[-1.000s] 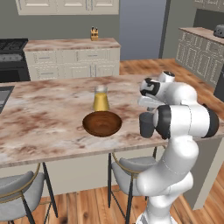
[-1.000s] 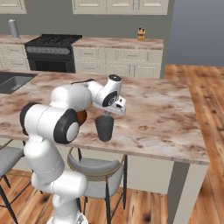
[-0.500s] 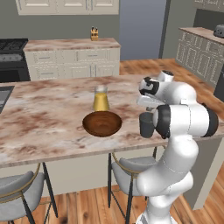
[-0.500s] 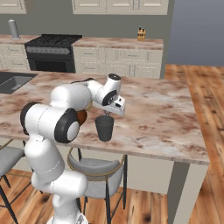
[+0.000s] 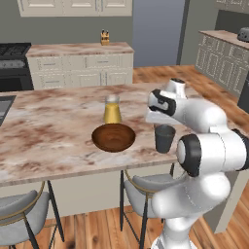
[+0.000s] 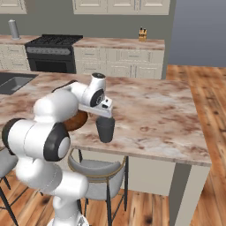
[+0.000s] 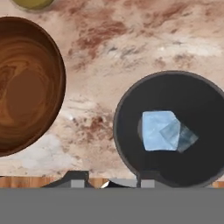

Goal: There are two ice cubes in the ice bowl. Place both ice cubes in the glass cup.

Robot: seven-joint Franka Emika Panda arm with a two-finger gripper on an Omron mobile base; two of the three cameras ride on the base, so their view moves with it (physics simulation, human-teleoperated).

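In the hand view, the dark grey glass cup holds both ice cubes: the pale light-blue one and the duller greyish one, touching on its bottom. The wooden ice bowl lies left of it with a bare inside. My gripper hangs open just above the cup's near rim, with nothing between its fingers. From the base, the gripper hovers over the cup, right of the bowl. From the other side, the gripper sits above the cup, and my arm mostly hides the bowl.
A clear jar of yellow liquid stands just behind the bowl. The marble island counter ends close in front of the cup and bowl. Stools stand under that front edge. A sink lies at the counter's far left.
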